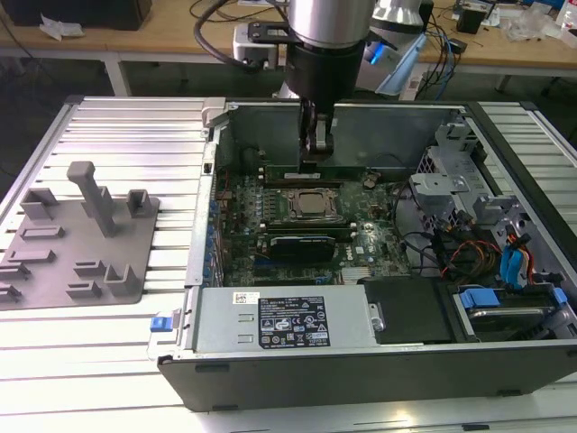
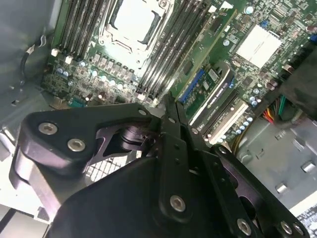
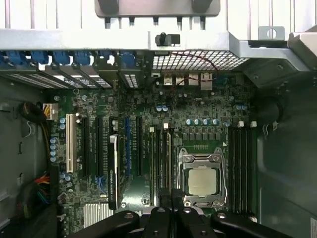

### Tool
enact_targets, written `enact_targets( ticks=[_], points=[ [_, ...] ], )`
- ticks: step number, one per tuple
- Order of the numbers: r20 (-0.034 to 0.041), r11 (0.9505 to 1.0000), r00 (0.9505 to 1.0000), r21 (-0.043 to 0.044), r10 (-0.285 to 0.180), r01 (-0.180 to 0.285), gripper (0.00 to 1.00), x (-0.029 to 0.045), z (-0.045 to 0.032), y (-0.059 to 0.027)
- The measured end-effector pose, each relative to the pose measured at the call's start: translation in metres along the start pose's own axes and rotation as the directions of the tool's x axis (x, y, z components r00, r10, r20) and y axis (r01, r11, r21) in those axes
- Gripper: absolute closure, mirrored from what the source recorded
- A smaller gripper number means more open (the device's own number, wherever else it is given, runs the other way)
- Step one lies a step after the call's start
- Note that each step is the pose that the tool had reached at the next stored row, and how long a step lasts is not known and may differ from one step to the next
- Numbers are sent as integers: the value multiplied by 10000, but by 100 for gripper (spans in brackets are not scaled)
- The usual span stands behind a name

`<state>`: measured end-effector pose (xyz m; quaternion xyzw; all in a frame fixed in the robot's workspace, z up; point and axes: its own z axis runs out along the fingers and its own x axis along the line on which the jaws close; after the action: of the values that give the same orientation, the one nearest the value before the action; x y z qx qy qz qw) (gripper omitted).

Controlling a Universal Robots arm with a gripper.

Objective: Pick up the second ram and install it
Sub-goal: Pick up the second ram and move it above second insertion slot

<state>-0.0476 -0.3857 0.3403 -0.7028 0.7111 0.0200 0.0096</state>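
The arm's black two-fingered gripper (image 1: 312,164) reaches down into the open grey metal computer case (image 1: 361,379), over the far half of the green motherboard (image 1: 370,239). Its fingers are drawn almost together, and in the exterior view they pinch the middle of the upper edge of the second ram (image 1: 341,171), a long, thin green circuit-board stick. The stick stands on its long edge, level, just beyond the square silver-topped processor (image 1: 311,206) and parallel to that chip's far side. Whether it is fully seated cannot be told. In the first wrist view the gripper (image 3: 172,201) lines up with the long black plastic socket rails (image 3: 158,163) just beside the processor (image 3: 202,181). In the second wrist view the fingertips (image 2: 167,99) meet at the end of such a bank of rails. A silver power supply box (image 1: 284,320) with a printed label sits along the case's near wall. A flat grey plastic fixture tray (image 1: 77,239) lies on the ribbed metal table (image 1: 135,135) at the exterior view's left, well apart from the case.
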Motion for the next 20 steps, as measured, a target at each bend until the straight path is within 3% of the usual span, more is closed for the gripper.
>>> enact_targets(
  ticks=[4, 16, 18, 20],
  points=[
    [-1, 10000, 10000, 1, 13, -13, 91, -14, 145, -6],
    [1, 10000, 10000, 1, 17, -17, 91, -37, 240, -7],
    [0, 10000, 10000, 1, 17, -17, 91, -39, 271, -8],
    [-2, 10000, 10000, 0, 19, -19, 91, -62, 367, -9]
  ],
)
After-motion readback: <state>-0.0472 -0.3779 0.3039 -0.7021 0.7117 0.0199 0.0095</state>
